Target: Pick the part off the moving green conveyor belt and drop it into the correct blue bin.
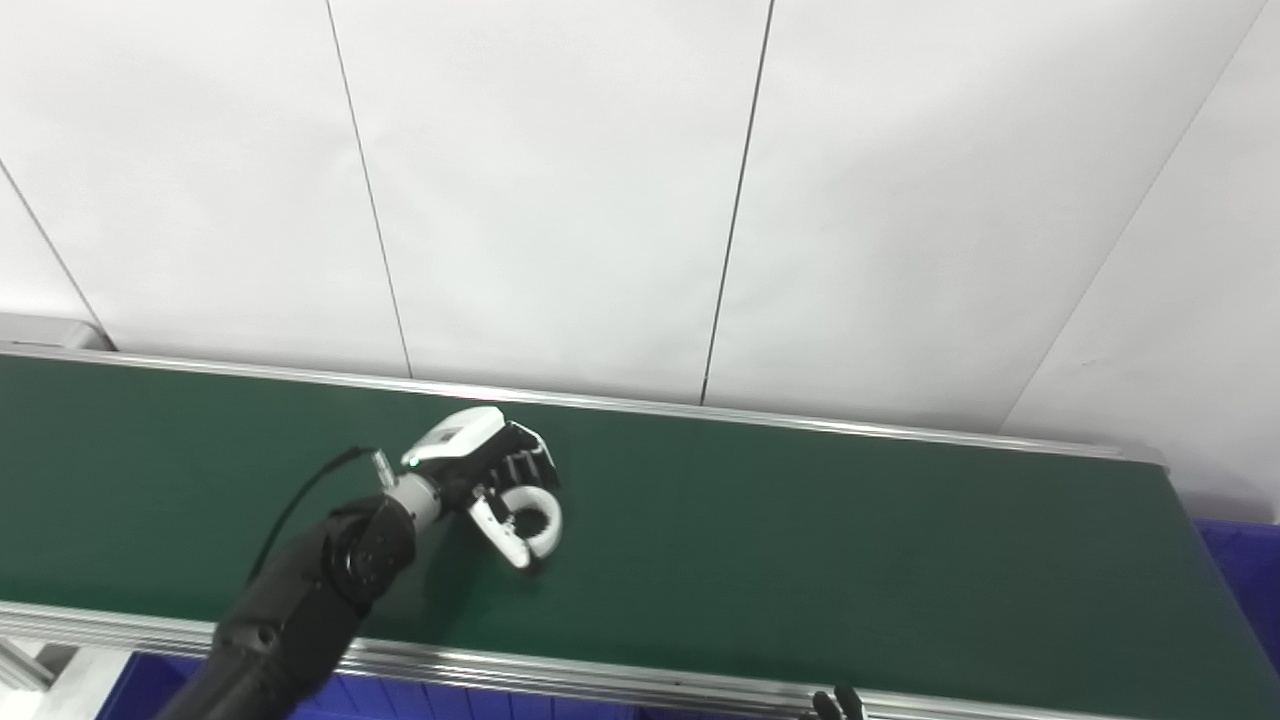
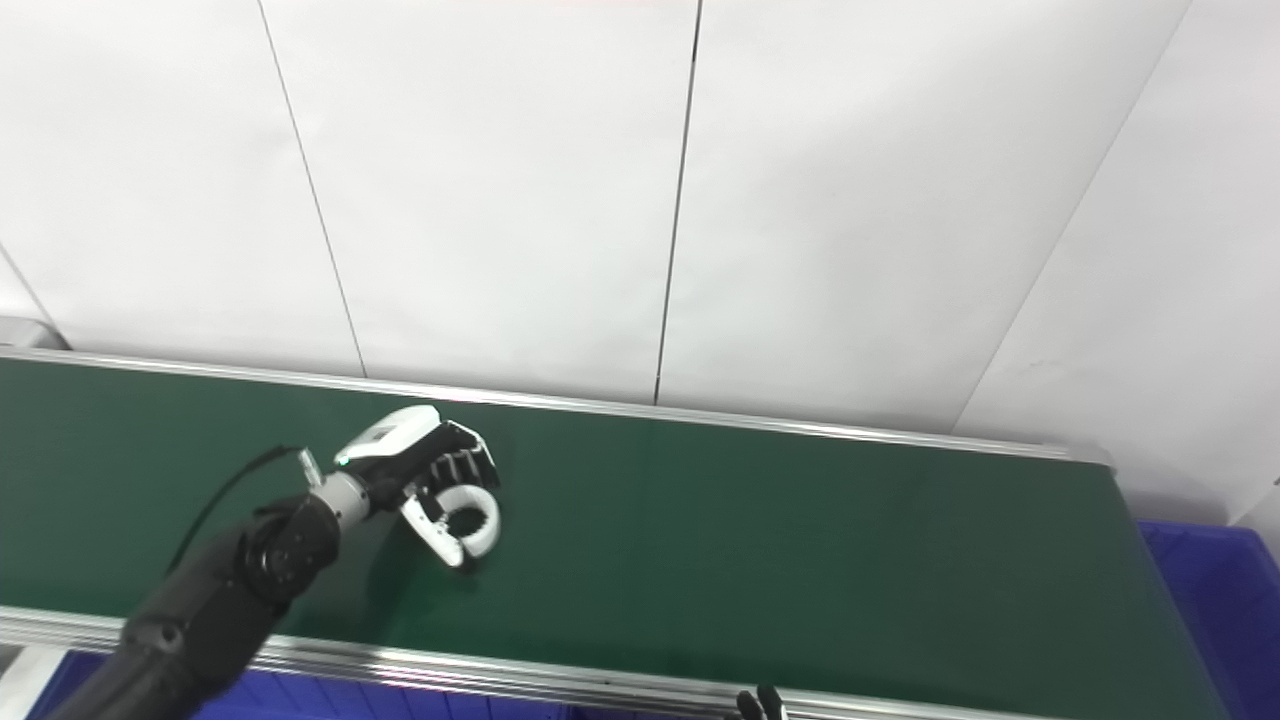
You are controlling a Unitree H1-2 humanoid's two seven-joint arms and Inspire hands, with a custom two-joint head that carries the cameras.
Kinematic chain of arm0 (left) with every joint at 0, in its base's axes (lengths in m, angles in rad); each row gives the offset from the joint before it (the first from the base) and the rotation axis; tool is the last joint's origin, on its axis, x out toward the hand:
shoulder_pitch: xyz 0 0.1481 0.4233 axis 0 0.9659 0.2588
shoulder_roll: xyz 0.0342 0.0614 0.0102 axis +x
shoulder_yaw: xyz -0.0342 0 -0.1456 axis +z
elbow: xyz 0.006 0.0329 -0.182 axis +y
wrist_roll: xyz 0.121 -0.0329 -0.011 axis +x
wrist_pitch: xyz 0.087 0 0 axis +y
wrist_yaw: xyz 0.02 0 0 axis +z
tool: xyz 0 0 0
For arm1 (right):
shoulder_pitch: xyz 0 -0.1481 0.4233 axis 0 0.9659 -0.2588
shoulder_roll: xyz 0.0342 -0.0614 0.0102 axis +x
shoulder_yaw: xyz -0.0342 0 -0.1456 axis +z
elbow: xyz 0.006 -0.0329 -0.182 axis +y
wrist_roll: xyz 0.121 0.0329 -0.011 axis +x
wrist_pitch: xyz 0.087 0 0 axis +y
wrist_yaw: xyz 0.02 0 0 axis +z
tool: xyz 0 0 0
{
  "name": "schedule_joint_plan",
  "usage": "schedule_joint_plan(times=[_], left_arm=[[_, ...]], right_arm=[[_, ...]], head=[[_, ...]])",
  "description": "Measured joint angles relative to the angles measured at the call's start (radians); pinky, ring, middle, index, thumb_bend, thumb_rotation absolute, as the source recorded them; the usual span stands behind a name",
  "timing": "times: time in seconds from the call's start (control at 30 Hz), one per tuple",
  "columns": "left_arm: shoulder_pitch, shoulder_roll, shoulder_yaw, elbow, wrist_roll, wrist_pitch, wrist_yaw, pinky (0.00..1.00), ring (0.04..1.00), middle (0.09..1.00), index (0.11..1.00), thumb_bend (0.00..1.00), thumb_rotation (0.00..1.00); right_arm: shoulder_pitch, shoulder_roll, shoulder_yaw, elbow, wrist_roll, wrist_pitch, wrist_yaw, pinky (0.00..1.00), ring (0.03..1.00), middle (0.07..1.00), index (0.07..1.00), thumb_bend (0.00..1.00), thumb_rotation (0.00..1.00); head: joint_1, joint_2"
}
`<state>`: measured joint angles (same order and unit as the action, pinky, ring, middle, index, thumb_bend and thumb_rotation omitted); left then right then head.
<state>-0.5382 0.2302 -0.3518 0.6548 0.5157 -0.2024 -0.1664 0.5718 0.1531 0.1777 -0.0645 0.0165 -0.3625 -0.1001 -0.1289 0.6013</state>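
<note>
Green belt [image 1: 800, 540] runs left to right across the view, slightly tilted, with silver rails along the far edge [image 1: 800, 425] and the near edge [image 1: 600, 680]. White panelled wall [image 1: 560, 190] stands right behind the far rail, with thin dark seams.

Blue bins: one below the near rail at bottom left [image 1: 140, 690], another past the right end of the belt [image 1: 1240, 570]. Only parts of them show.

Left hand [image 1: 495, 470] is out over the belt, left of centre, about midway between the rails. Its fingers [image 1: 530, 465] are curled around a white ring-shaped part [image 1: 535, 520], thumb under it. The part sits in the grip just above or on the belt; can't tell which.

Right hand [image 1: 838, 706]: only dark fingertips poke up at the bottom edge by the near rail; can't tell whether they're spread or closed.

The belt right of the left hand is bare green all the way to its end.
</note>
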Motion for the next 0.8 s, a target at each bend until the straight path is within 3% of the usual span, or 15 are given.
schedule_joint_plan(times=[0.17,0.53,0.67,0.8], left_arm=[[0.032,-0.015,0.008,-0.017,-0.064,-0.025,-0.002,0.37,0.437,0.474,0.496,0.52,0.0],[0.077,-0.018,-0.03,-0.102,-0.01,-0.027,0.024,0.33,0.402,0.461,0.505,0.52,0.0],[0.12,0.008,-0.025,-0.215,0.015,-0.023,0.023,0.31,0.381,0.45,0.511,0.52,0.0],[0.174,0.072,0.005,-0.474,0.056,-0.011,0.01,0.25,0.325,0.432,0.519,0.52,0.0]], right_arm=[[0.0,0.0,0.0,0.0,-0.001,0.005,-0.001,0.86,0.919,0.934,0.974,0.87,1.0],[-0.002,0.0,0.001,0.0,-0.015,0.005,-0.002,0.84,0.905,0.927,0.969,0.85,1.0],[-0.001,0.001,0.002,-0.006,-0.017,0.009,-0.004,0.85,0.906,0.927,0.969,0.84,1.0],[0.006,0.001,0.006,-0.043,-0.016,0.04,-0.003,0.86,0.913,0.934,0.974,0.84,1.0]], head=[[-0.003,-0.002],[-0.005,0.003],[0.012,0.038],[0.032,0.075]])
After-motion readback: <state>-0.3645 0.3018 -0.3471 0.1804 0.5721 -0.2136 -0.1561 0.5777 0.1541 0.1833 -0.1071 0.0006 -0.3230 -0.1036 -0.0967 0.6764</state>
